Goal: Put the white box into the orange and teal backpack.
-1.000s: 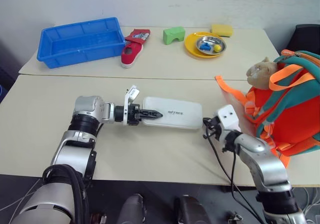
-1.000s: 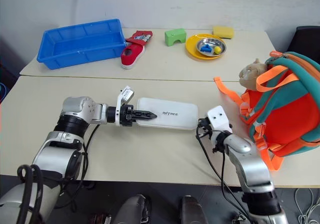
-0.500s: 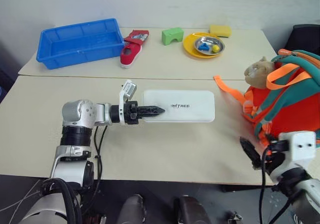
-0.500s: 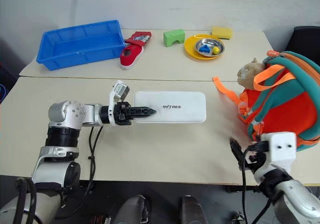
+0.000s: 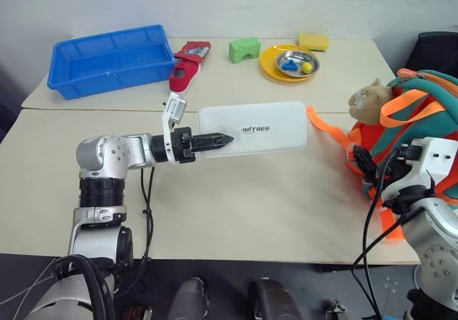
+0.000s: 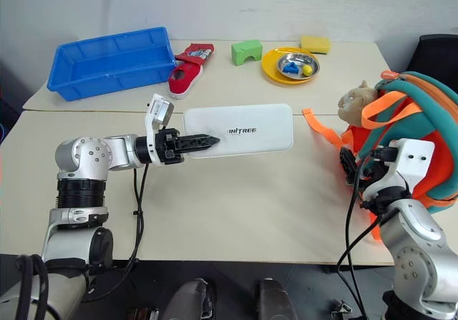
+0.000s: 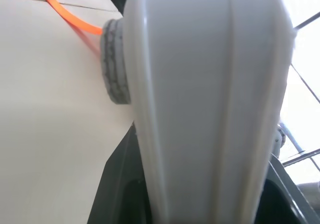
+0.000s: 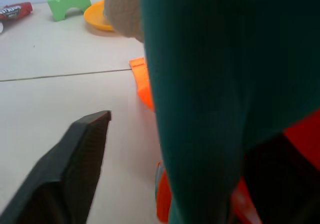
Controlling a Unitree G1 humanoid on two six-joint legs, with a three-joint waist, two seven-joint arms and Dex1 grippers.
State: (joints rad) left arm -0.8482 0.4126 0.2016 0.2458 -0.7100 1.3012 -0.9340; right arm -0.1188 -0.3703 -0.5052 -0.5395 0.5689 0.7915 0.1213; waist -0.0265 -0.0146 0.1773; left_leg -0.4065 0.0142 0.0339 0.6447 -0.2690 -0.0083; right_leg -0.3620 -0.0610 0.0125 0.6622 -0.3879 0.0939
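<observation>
White box – grey lettering; backpack – orange, teal trim; blue bin.

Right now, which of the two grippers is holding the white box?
The left gripper: its fingers are clamped on the end of the white box, lifting it. The right gripper sits beside the orange and teal backpack, holding nothing.

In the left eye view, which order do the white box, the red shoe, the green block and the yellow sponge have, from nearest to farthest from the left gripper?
1. white box: held in the left gripper.
2. red shoe: behind the gripper, on the far table.
3. green block: farther back, to the right.
4. yellow sponge: farthest, at the back right.
</observation>
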